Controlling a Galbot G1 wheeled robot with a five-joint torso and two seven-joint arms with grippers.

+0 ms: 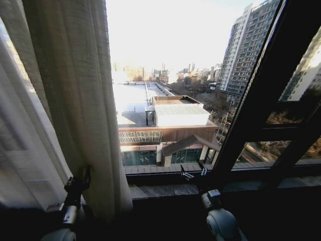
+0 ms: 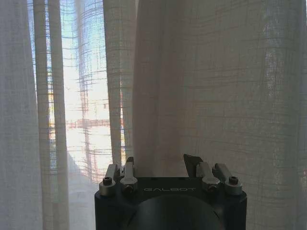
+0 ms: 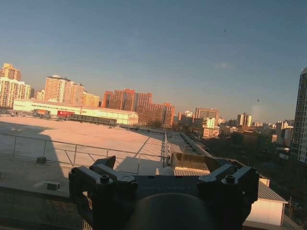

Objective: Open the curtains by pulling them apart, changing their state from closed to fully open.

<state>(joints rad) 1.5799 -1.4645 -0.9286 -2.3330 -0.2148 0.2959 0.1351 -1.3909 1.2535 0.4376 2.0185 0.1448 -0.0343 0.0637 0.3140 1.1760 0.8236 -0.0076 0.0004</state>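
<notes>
Head view: left end effector (image 1: 80, 182) raised against curtains (image 1: 75, 100), fingers apart.

The curtains (image 1: 75, 100) are cut off by the head view's top and left edges, so their full height is not seen. The left gripper (image 1: 80, 179) is partly buried in the folds, and whether fabric is caught between the jaws cannot be told. The city outside is blurred through the weave in the left wrist view. The right gripper (image 3: 163, 168) is cropped at its base
</notes>
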